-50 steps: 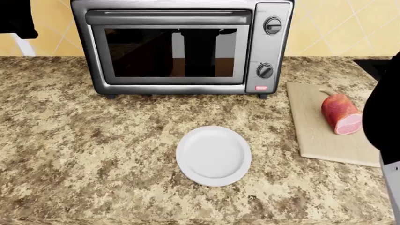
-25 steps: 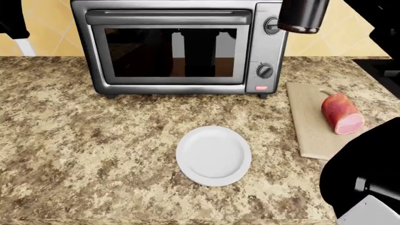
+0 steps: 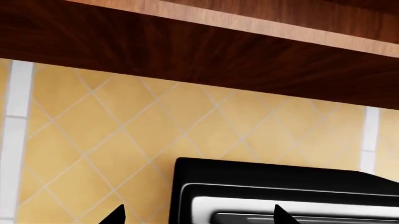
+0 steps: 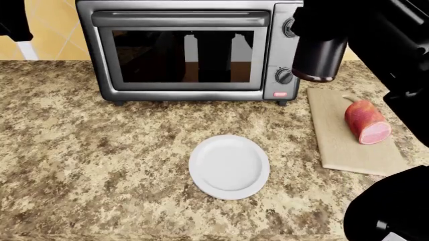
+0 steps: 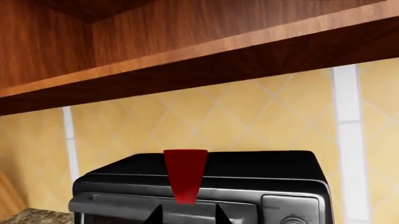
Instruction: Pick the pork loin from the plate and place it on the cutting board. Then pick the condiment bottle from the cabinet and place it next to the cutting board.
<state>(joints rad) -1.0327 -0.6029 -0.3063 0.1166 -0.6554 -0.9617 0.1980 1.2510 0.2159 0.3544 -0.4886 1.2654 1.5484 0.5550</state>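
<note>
Your right claw [image 5: 187,212] was pinching the condiment bottle [image 4: 320,55], holding it in the air in front of the toaster oven [image 4: 194,50], above the far end of the cutting board [image 4: 352,133]. The pork loin [image 4: 365,122] lay on that board, the plate [image 4: 229,166] bare on the table [image 4: 87,150]. Your left claw [image 3: 196,217] stood spread, gripping nothing.

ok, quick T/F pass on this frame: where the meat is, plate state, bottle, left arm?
1. The pork loin lies on the cutting board. True.
2. The plate holds meat. False: it is bare.
3. The condiment bottle stands on the counter. False: the right gripper holds it in the air, in front of the toaster oven.
4. The left gripper holds nothing. True: jaws open, facing the wall.
</note>
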